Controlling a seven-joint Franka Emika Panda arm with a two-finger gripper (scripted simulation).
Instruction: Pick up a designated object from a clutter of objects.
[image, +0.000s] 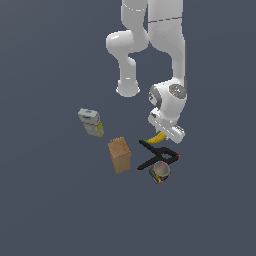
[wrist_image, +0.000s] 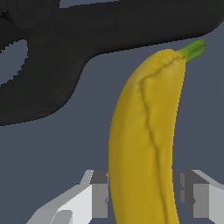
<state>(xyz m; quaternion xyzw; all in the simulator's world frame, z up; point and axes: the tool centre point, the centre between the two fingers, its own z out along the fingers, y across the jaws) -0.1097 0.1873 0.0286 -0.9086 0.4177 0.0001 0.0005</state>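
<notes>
The yellow banana (image: 156, 139) with a green stem tip lies at the edge of the clutter, just beside the black clamp (image: 159, 153). My gripper (image: 163, 135) is low over it. In the wrist view the banana (wrist_image: 144, 131) runs between my two fingers (wrist_image: 99, 197), which press against both of its sides, so my gripper (wrist_image: 143, 199) is shut on it. The clamp (wrist_image: 65, 57) fills the space just beyond the banana's stem. I cannot tell whether the banana is off the ground.
A small multicoloured cube (image: 160, 173) sits right by the clamp. A tan box (image: 119, 155) stands to the exterior view's left of it. A grey-and-yellow box (image: 91, 122) lies further left. The ground is dark grey.
</notes>
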